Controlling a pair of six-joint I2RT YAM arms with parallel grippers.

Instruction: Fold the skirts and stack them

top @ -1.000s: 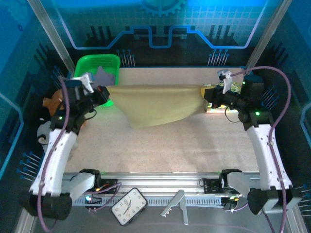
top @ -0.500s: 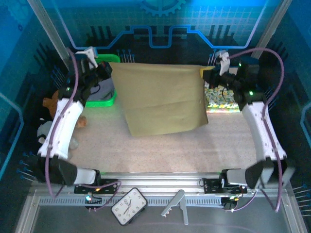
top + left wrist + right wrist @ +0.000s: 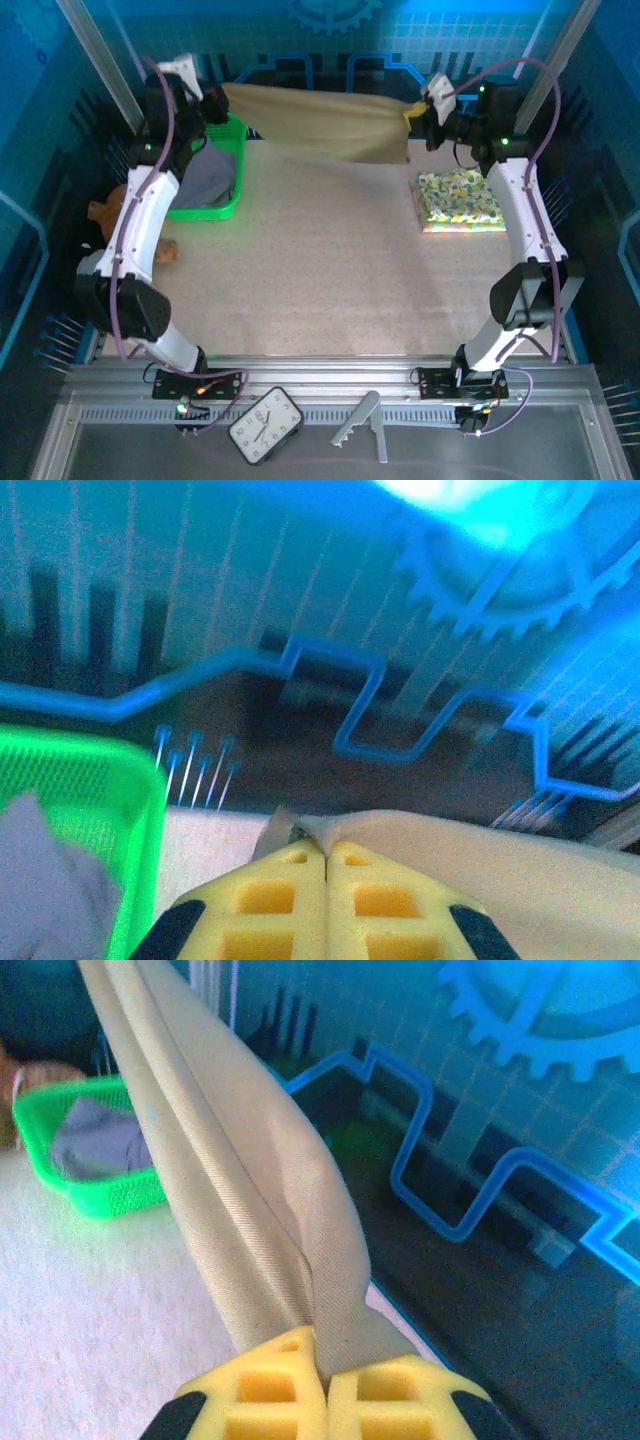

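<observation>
**Risk note: thin corner grips on a stretched skirt**

Left gripper (image 3: 207,100) is pinching fully closed on 1 corner of the olive-khaki skirt (image 3: 320,125), hovering over the green basket (image 3: 205,212). The skirt is hanging stretched in the air above the far edge of the table (image 3: 320,280). Right gripper (image 3: 415,110) is clamping closed on the opposite corner. Likely failures: the thinly held left corner slipping out under tension, or uneven lowering draping cloth onto the basket rim or the folded floral skirt (image 3: 460,198).

White links (image 3: 140,215), black joints (image 3: 497,105), purple cables (image 3: 522,60), yellow gridded gripper pads (image 3: 285,905).
</observation>
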